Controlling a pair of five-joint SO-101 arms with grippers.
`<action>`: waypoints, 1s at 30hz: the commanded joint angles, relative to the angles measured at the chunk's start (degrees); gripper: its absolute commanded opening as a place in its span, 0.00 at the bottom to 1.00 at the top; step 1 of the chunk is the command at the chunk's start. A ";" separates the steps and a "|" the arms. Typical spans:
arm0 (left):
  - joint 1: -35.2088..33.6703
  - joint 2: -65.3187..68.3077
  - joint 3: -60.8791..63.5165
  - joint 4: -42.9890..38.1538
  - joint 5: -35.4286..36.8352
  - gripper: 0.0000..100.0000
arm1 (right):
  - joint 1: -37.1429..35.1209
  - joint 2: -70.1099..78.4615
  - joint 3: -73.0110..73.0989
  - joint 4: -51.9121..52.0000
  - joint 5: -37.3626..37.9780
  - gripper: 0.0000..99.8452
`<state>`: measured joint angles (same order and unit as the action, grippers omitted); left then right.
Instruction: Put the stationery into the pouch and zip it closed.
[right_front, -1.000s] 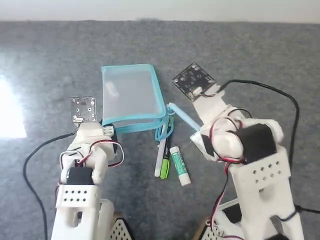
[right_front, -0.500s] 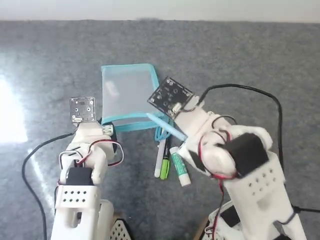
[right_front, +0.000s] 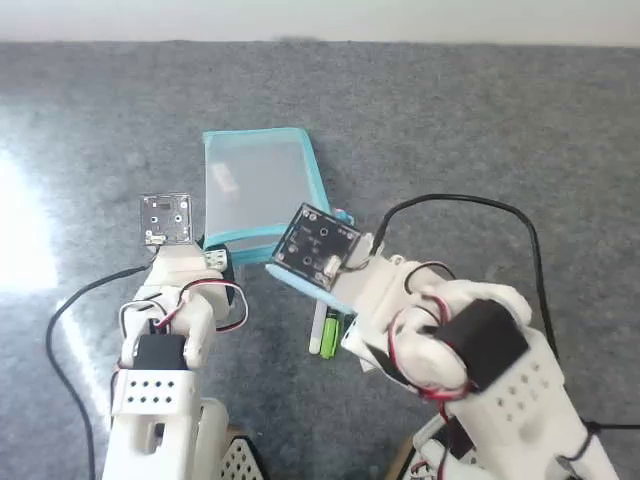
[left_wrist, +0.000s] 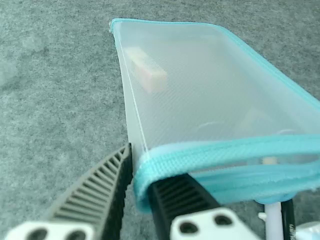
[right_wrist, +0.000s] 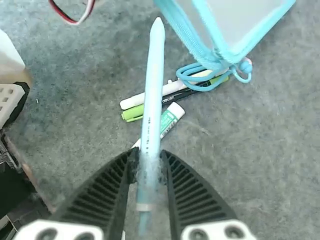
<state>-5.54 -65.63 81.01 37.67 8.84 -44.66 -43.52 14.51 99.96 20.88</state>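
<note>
A translucent pouch with a teal zipper edge lies flat, its open mouth facing the arms. My left gripper is shut on the zipper edge at the pouch corner. My right gripper is shut on a light blue pen, whose tip points at the table just beside the pouch mouth. In the high view the blue pen slants under the right wrist, near the mouth. An eraser lies inside the pouch.
On the grey felt below the pouch mouth lie a white pen, a black marker with a green cap, and a glue stick. A teal cord loop hangs from the zipper pull. The table's back edge runs along a white wall.
The right arm has swung left and toward the pouch mouth, carrying the blue pen, and now covers the glue stick in the high view. The left arm and pouch have kept still.
</note>
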 joint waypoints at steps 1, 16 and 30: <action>0.00 -0.44 -1.63 -1.58 -0.09 0.01 | -0.04 4.09 -0.35 -2.42 -0.97 0.01; 0.00 -0.44 -1.45 -1.49 -0.35 0.01 | 7.87 12.70 -0.35 -16.40 -6.68 0.01; 0.09 -0.44 -0.92 -0.79 -0.44 0.01 | -2.59 31.34 -0.44 -30.81 -8.09 0.18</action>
<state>-5.54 -65.63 81.10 37.67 8.84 -45.10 -13.54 14.51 72.26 14.37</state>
